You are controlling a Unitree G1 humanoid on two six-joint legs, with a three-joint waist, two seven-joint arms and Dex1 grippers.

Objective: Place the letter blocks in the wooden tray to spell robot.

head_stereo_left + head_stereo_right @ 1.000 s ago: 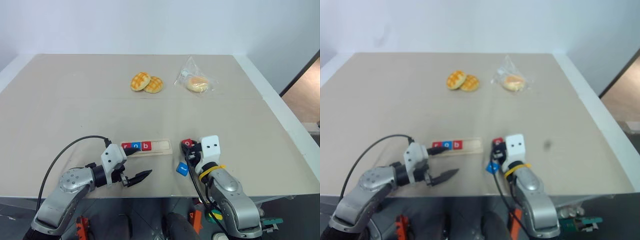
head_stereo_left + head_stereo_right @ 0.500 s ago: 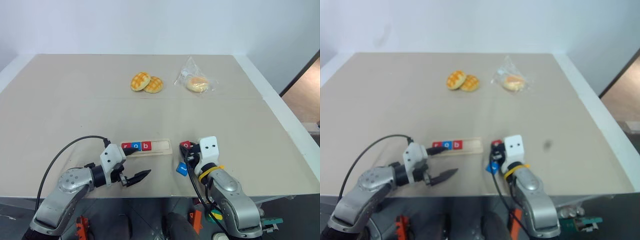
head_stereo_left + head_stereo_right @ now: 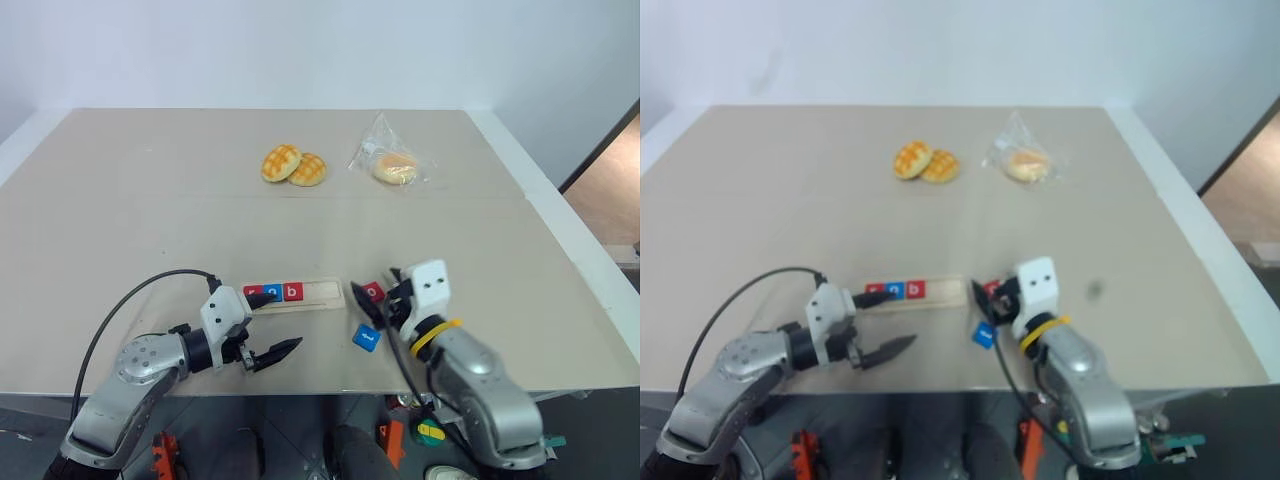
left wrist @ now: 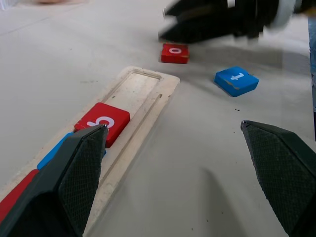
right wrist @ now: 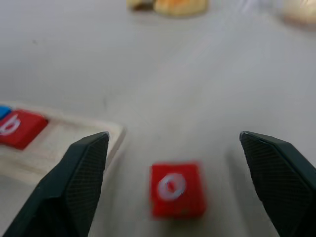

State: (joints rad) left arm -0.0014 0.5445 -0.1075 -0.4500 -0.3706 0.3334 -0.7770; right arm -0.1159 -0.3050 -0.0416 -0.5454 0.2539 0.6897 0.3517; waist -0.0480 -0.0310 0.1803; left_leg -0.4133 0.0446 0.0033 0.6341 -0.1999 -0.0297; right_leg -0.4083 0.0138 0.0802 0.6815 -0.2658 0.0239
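Our right pincer hangs released over the small red "o" tile, beside the pale wooden tray; left pincer released too. Risk: an off-centre regrasp skids it across the bench.

Left gripper fingers spread; right gripper fingers spread, empty.

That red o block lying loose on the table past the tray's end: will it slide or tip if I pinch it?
The red o block looks rigid and lies flat, so tipping seems unlikely. Small on a smooth table, it probably skids if nudged.
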